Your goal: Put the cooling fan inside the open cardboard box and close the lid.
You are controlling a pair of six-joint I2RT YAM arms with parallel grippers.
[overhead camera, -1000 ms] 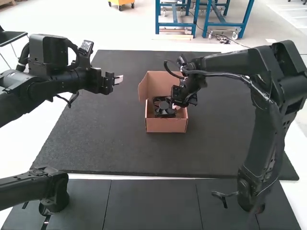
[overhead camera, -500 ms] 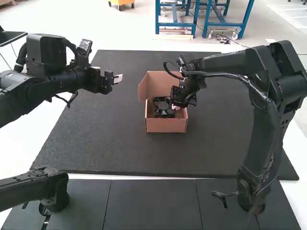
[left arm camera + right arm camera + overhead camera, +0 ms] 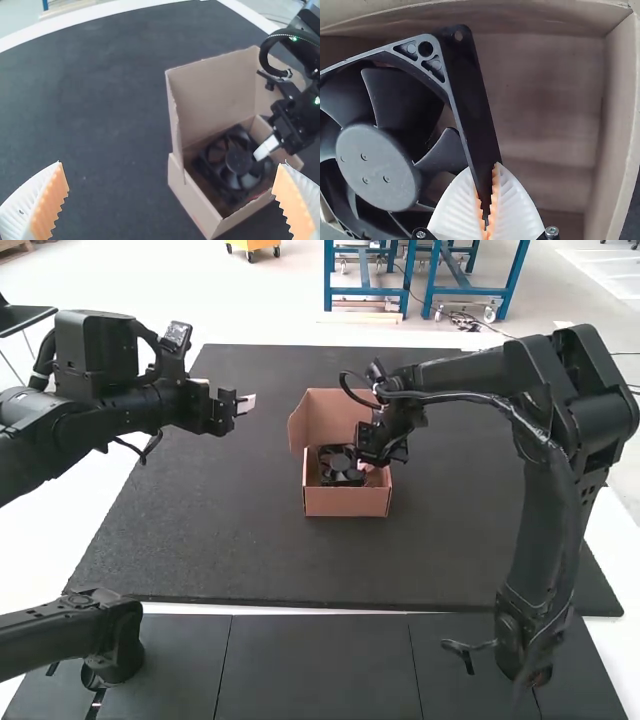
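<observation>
Inside the open cardboard box (image 3: 346, 498), the right gripper (image 3: 371, 452) has its white ribbed fingers (image 3: 516, 206) clamped on the frame edge of the cooling fan (image 3: 380, 150), which sits low in the box. Well left of the box, the left gripper (image 3: 243, 404) hangs above the black mat (image 3: 200, 520), fingers spread wide, holding nothing

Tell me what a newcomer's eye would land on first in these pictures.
The open cardboard box in the middle of the black mat draws the eye, with the black cooling fan inside it. The right gripper is down in the box, pinching the edge of the fan's frame. The left gripper hangs open above the mat, off to the box's left.
</observation>
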